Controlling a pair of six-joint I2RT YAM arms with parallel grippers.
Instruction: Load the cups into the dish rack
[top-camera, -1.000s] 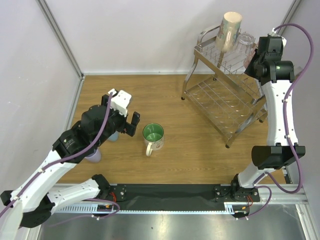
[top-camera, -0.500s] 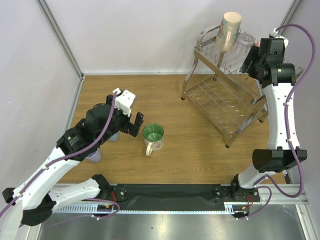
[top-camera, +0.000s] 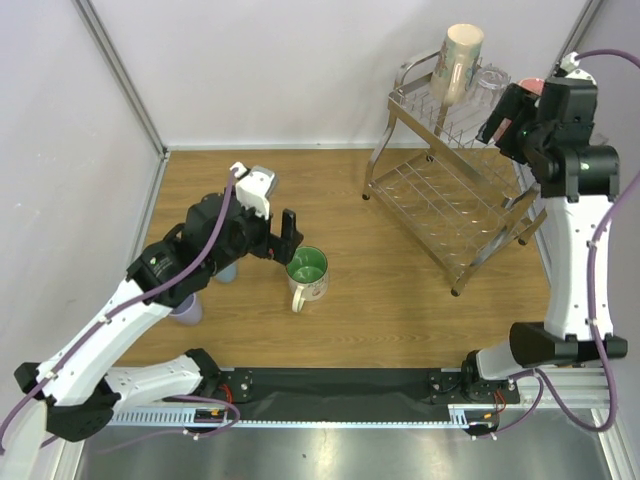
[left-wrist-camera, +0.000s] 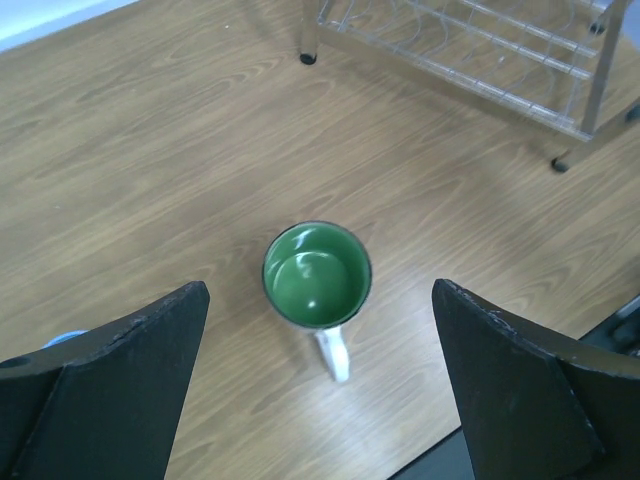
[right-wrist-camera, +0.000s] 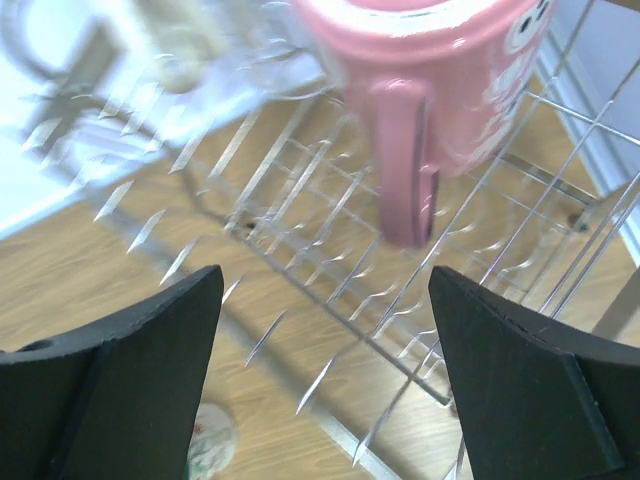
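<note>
Left end effector (left-wrist-camera: 320, 285): fingers spread wide with nothing between them, pointing more level than down, toward the right.
Below the left end effector: white mug with green inside (top-camera: 306, 270), upright on the desk. In the left wrist view it is centred in the gap between the fingers and touches neither. Its handle points toward the near edge.
Beside the left arm: light-blue tumbler (top-camera: 225, 272), mostly hidden under the arm, to the left of the white mug. Lavender tumbler (top-camera: 186, 310) stands nearer the left edge, also partly covered by the arm.
Right end effector (right-wrist-camera: 325, 275): fingers apart, gripping nothing, held high at the right end of the upper tier of the dish rack (top-camera: 440, 200).
In front of the right end effector: pink mug (right-wrist-camera: 440, 80), resting on the wires of the upper tier with its handle turned toward the wrist camera. It is clear of both fingers. The view is too blurred to tell whether it sits mouth-down.
Further along the upper tier: clear glass (top-camera: 488, 85) just left of the pink mug, then the beige mug (top-camera: 460, 60), tilted and mouth-down over the prongs.
Lower tier: bare wire, no cup on it.
Dish rack: at the far right of the desk, well apart from the three cups on the left.
</note>
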